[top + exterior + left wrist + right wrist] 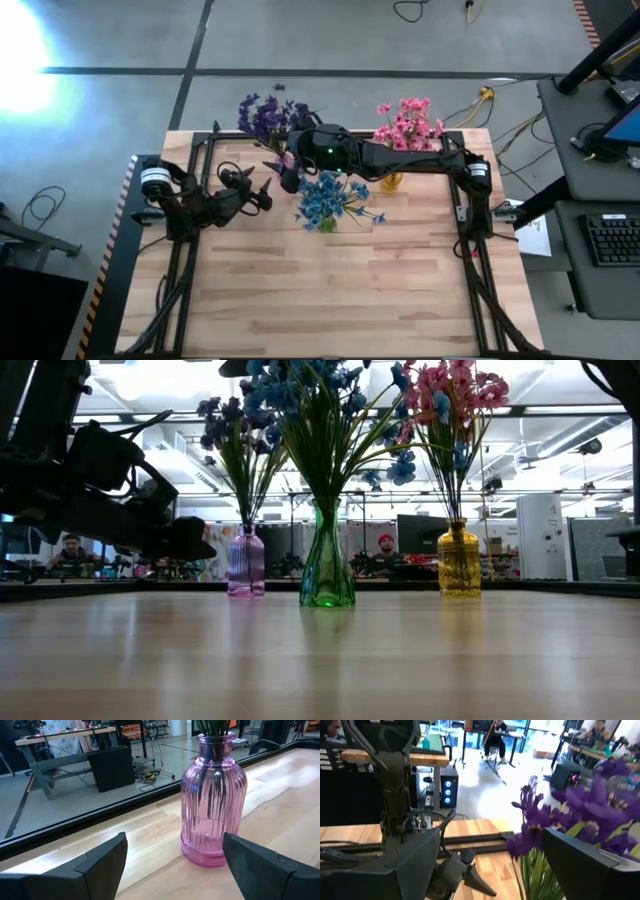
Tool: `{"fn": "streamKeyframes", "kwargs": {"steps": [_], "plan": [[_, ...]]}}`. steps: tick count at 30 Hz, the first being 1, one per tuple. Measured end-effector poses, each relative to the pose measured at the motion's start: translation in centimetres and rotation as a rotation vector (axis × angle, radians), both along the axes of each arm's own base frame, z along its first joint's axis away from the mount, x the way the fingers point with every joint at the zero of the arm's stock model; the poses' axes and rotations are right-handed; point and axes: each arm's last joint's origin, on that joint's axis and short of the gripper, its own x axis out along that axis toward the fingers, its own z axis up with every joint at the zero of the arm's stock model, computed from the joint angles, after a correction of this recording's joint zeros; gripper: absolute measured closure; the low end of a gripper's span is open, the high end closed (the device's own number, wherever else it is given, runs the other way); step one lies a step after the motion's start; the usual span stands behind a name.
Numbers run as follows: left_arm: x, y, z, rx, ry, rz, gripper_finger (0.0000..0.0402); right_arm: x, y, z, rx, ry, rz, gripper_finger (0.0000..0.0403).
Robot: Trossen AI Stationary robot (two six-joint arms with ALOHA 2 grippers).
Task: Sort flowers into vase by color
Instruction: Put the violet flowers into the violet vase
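Three ribbed glass vases stand on the table. The purple vase (pixel 246 563) holds purple flowers (pixel 268 114), the green vase (pixel 327 565) blue flowers (pixel 330 198), and the yellow vase (pixel 459 561) pink flowers (pixel 408 124). My right gripper (pixel 288 180) reaches across from the table's right and hovers open at the purple flowers (pixel 580 802), whose blossoms show between and beyond its fingers. My left gripper (pixel 265 192) is open, low over the table, left of the purple vase (pixel 214 800), and faces it.
The vases stand in a row near the table's far edge (pixel 330 133), the green one a little nearer. The right arm (pixel 400 158) spans above the yellow vase's place. Bare wood (pixel 330 290) fills the near half. People sit at desks beyond the table (pixel 70 550).
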Motion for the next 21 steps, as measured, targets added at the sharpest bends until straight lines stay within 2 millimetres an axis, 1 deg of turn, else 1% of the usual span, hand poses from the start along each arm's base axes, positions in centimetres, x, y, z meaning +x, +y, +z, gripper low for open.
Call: {"fn": "streamKeyframes", "kwargs": {"steps": [6,10,21], "plan": [[0.0,-0.1,0.0,0.0,0.0,-0.008,0.0092,0.0,0.2,0.8,-0.056,-0.05,0.019,0.0062],[0.1,-0.2,0.1,0.001,-0.004,-0.01,0.0092,0.0,0.5,1.1,-0.091,-0.083,0.068,0.0062],[0.1,-0.2,0.1,0.002,-0.009,-0.011,0.0092,0.0,0.4,2.7,-0.08,-0.253,0.06,0.0062]]}}
